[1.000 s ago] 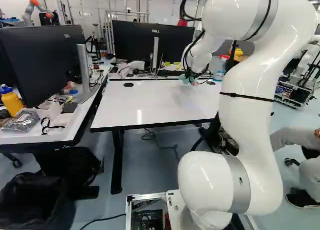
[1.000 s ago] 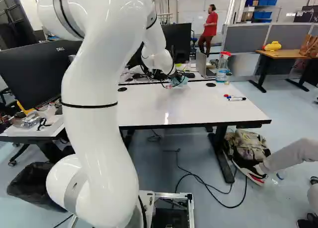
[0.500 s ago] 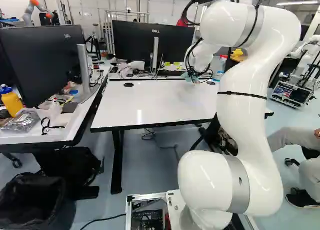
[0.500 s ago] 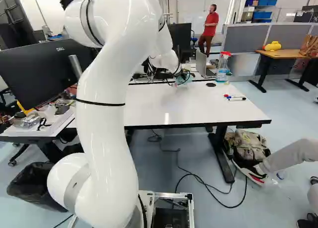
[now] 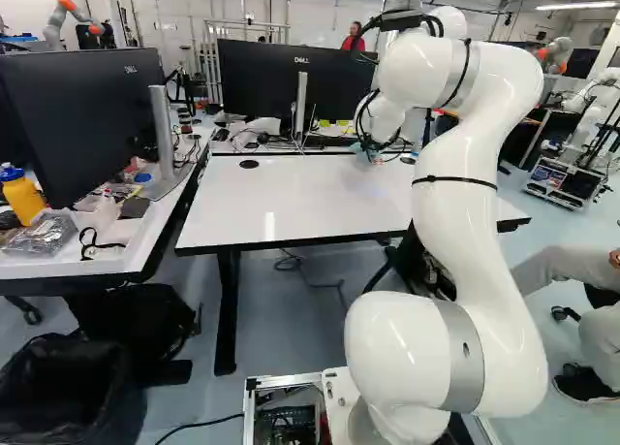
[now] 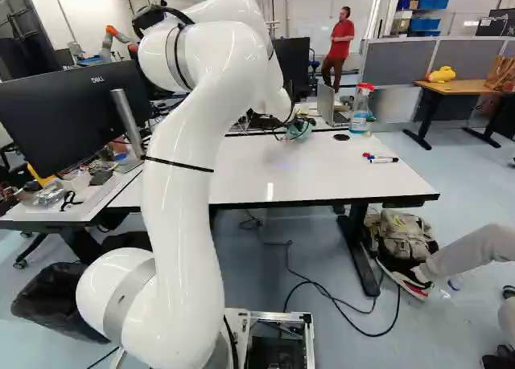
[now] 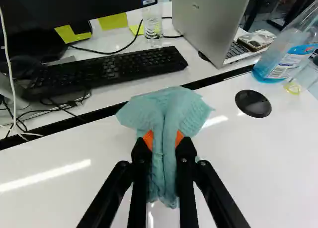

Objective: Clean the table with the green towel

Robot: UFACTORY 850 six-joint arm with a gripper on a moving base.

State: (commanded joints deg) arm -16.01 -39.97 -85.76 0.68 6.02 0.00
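Between the fingers [image 7: 148,139], a pinched green towel [image 7: 171,111], markers [image 6: 382,159] on the table [image 6: 322,180] in right base view only

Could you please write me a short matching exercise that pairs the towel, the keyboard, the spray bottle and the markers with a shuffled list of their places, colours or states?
Things:
1. Towel
2. Keyboard
3. Spray bottle
4. Markers

Places, colours or states:
A. Standing upright, with blue liquid inside
B. Lying on the white table, toward the right of the right base view
C. Bunched up and pinched between the fingers of the gripper
D. Black, on the far desk, across the dark strip from the white table

Right pairs: 1-C, 2-D, 3-A, 4-B
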